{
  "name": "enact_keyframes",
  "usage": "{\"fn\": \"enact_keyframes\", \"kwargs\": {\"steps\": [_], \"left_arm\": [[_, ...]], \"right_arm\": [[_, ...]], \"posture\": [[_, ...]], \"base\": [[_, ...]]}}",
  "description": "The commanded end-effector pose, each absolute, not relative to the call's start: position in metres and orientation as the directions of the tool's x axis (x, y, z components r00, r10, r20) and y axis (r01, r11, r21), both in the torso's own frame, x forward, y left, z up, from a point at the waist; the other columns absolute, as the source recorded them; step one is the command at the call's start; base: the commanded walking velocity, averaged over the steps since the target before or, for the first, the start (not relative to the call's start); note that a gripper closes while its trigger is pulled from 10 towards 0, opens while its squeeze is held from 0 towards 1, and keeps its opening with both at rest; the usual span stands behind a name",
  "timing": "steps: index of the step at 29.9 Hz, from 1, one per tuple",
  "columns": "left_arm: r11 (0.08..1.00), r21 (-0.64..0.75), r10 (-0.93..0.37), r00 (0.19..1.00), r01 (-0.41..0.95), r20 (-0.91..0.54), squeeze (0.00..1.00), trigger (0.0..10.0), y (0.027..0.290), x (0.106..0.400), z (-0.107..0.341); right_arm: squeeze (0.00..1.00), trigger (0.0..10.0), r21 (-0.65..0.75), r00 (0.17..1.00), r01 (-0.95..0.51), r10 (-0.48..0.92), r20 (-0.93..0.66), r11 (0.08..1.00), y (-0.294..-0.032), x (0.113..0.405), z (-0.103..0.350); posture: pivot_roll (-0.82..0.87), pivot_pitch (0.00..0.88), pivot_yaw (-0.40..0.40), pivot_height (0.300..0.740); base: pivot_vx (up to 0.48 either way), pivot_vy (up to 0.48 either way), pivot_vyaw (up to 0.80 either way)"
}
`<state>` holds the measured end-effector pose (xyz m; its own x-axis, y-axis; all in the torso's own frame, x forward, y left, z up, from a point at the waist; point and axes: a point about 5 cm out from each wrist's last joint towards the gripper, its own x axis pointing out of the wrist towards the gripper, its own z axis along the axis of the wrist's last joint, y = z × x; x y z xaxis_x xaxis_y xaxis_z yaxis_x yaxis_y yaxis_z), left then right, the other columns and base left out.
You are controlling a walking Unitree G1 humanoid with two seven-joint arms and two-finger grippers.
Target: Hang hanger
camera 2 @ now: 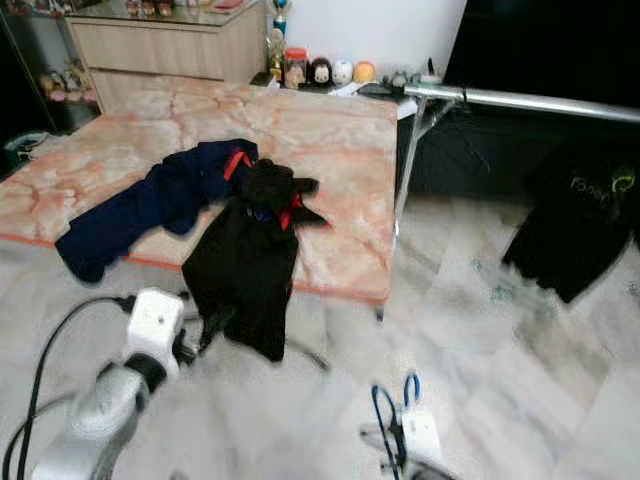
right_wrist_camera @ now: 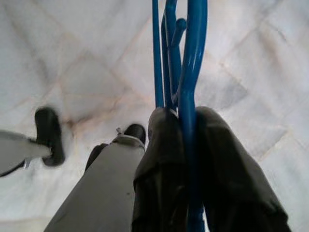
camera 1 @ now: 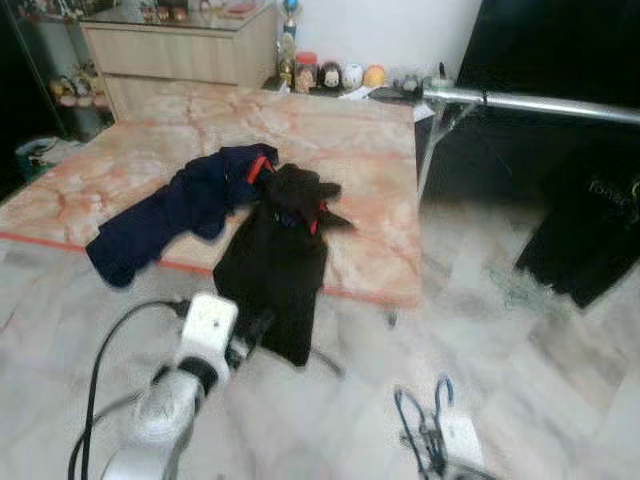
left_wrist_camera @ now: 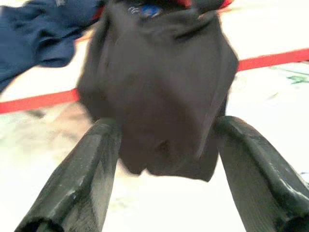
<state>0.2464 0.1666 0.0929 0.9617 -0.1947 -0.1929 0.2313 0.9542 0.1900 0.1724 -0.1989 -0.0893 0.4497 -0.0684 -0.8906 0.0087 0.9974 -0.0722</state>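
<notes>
A blue wire hanger (camera 1: 421,424) stands up at the bottom of the head view, and my right gripper (right_wrist_camera: 186,123) is shut on its blue wires (right_wrist_camera: 191,58) high over the floor. A black garment (camera 1: 275,262) with red hanger parts at its collar drapes over the front edge of a marble-patterned table (camera 1: 370,160). My left gripper (left_wrist_camera: 166,126) is open just short of the garment's hanging hem (left_wrist_camera: 159,96), with no cloth between its fingers. A navy garment (camera 1: 175,208) lies to its left.
A silver clothes rail (camera 1: 540,103) crosses the upper right, with a black garment (camera 1: 590,225) hanging under it. A wooden drawer unit (camera 1: 170,50) and small jars stand behind the table. Pale tiled floor (camera 1: 540,390) lies between the table and the rail.
</notes>
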Motion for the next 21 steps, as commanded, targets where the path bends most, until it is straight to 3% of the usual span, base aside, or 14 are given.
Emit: {"fn": "enact_keyframes", "kwargs": {"steps": [1,2,5,10,14,17,21], "left_arm": [[0.963,0.261,-0.009,0.978,0.064,-0.208,0.0,10.0,0.209,0.25,0.088],[0.963,0.261,-0.009,0.978,0.064,-0.208,0.0,10.0,0.209,0.25,0.088],[0.95,0.31,0.134,0.935,-0.028,-0.329,0.0,10.0,0.248,0.245,0.059],[0.951,0.309,0.167,0.867,-0.016,-0.469,0.0,10.0,0.262,0.234,0.019],[0.96,0.278,0.149,0.789,0.029,-0.596,0.0,10.0,0.258,0.222,-0.017],[0.968,0.233,0.102,0.708,0.09,-0.699,0.0,10.0,0.24,0.207,-0.046],[0.975,0.208,0.101,0.669,0.081,-0.737,0.0,10.0,0.233,0.201,-0.057]], "right_arm": [[0.0,10.0,-0.071,0.472,0.009,-0.067,-0.879,0.997,-0.198,0.18,-0.086],[0.0,10.0,-0.071,0.472,0.009,-0.067,-0.879,0.997,-0.198,0.18,-0.086],[0.0,10.0,-0.072,0.473,0.007,-0.067,-0.879,0.997,-0.197,0.181,-0.086],[0.0,10.0,-0.072,0.475,0.006,-0.066,-0.877,0.997,-0.197,0.182,-0.085],[0.0,10.0,-0.072,0.478,0.008,-0.067,-0.876,0.997,-0.196,0.182,-0.085],[0.0,10.0,-0.073,0.481,0.013,-0.071,-0.874,0.997,-0.197,0.183,-0.085],[0.0,10.0,-0.075,0.481,0.013,-0.072,-0.874,0.997,-0.197,0.184,-0.084]], "posture": [[0.04,0.0,-0.055,0.74],[0.04,0.0,-0.055,0.74],[0.04,0.0,-0.055,0.74],[0.04,0.0,-0.059,0.74],[0.03,0.0,-0.059,0.74],[0.02,0.0,-0.063,0.74],[0.02,0.0,-0.068,0.74]], "base": [[0.0,0.0,0.0],[0.0,0.0,0.0],[0.0,0.0,0.0],[0.0,0.0,0.0],[0.0,0.0,0.0],[0.0,0.0,0.0],[0.0,0.0,0.0]]}}
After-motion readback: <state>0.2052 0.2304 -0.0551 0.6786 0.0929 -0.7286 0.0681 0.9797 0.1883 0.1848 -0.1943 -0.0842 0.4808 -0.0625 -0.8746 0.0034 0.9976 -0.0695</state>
